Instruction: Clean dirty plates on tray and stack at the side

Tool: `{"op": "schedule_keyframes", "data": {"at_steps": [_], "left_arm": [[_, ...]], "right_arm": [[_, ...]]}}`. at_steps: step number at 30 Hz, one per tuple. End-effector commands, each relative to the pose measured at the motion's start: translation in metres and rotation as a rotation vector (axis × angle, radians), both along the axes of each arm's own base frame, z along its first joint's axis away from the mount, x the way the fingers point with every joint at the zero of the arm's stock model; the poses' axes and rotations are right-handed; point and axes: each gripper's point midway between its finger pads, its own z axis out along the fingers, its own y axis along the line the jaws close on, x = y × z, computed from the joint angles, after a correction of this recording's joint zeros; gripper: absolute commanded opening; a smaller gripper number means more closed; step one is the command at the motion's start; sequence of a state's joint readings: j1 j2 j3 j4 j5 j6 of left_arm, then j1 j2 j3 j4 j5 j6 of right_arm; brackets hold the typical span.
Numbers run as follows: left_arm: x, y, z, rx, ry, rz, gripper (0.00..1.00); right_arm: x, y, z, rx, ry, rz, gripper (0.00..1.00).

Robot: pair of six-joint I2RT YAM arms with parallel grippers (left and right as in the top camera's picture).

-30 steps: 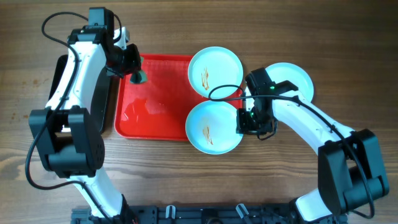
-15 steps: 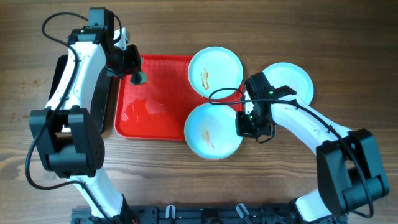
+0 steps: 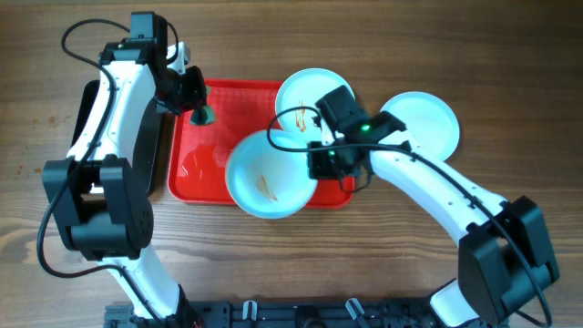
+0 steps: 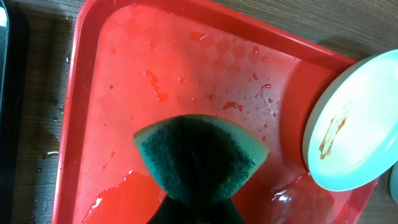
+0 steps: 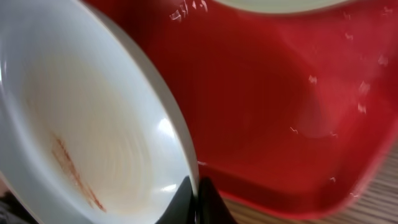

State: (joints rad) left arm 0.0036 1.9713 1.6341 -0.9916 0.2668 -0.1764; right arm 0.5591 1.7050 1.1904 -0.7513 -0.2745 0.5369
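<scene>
The right hand (image 3: pixel 319 164) is clamped on the rim of a brown-smeared plate (image 3: pixel 264 178), which sits tilted over the near rim of the red tray (image 3: pixel 205 155). Farther back, a second smeared plate (image 3: pixel 301 100) overlaps the tray's far right corner. A third plate (image 3: pixel 428 123) rests on the surface (image 3: pixel 510 73) to the right. At the far left corner, the left hand (image 3: pixel 199 98) pinches a green sponge (image 4: pixel 199 158) above the wet tray.

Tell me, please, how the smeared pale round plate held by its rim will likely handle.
The smeared pale round plate looks rigid: pinched only at its rim by the right gripper without sagging. That edge grip may let it pivot or slip; droplets on the red plastic tray suggest wetness.
</scene>
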Motion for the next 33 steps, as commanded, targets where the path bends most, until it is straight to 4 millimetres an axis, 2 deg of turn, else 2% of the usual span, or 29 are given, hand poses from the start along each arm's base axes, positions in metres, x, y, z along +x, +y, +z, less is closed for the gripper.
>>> {"op": "schedule_keyframes", "data": {"at_steps": [1,3,7,10,12,15,18,20,24,28,33], "left_arm": [[0.005,0.0,0.005,0.006,-0.02,-0.013,0.04],[0.005,0.003,0.004,0.022,-0.02,-0.008,0.04],[0.006,0.014,0.003,0.072,-0.023,0.012,0.04],[0.011,0.017,0.005,0.084,-0.047,0.013,0.04],[0.015,0.02,0.011,0.099,-0.075,0.018,0.04],[0.02,0.019,0.031,0.098,-0.138,0.021,0.04],[0.019,0.018,0.043,0.097,-0.164,0.025,0.04],[0.016,0.018,0.042,0.093,-0.148,0.032,0.04],[0.009,0.018,0.036,0.075,-0.098,0.079,0.04],[0.006,0.018,0.034,0.055,-0.068,0.148,0.04],[0.002,0.011,0.033,0.041,-0.045,0.176,0.04]], "right_arm": [[0.029,0.014,0.001,0.017,-0.059,-0.195,0.04],[0.041,0.024,-0.007,0.031,-0.083,-0.23,0.04],[0.05,0.036,-0.033,0.007,-0.041,-0.238,0.04],[0.061,0.05,-0.038,-0.03,-0.057,-0.202,0.04],[0.066,0.061,-0.044,-0.066,-0.07,-0.187,0.04],[0.064,0.076,-0.059,-0.093,-0.055,-0.158,0.05],[0.059,0.084,-0.071,-0.082,-0.021,-0.135,0.17],[0.059,0.085,-0.07,-0.08,-0.028,-0.107,0.29],[0.073,0.091,-0.055,-0.061,-0.102,-0.005,0.39],[0.082,0.1,-0.044,-0.011,-0.157,0.117,0.39],[0.082,0.103,-0.066,-0.013,-0.128,0.119,0.33]]}}
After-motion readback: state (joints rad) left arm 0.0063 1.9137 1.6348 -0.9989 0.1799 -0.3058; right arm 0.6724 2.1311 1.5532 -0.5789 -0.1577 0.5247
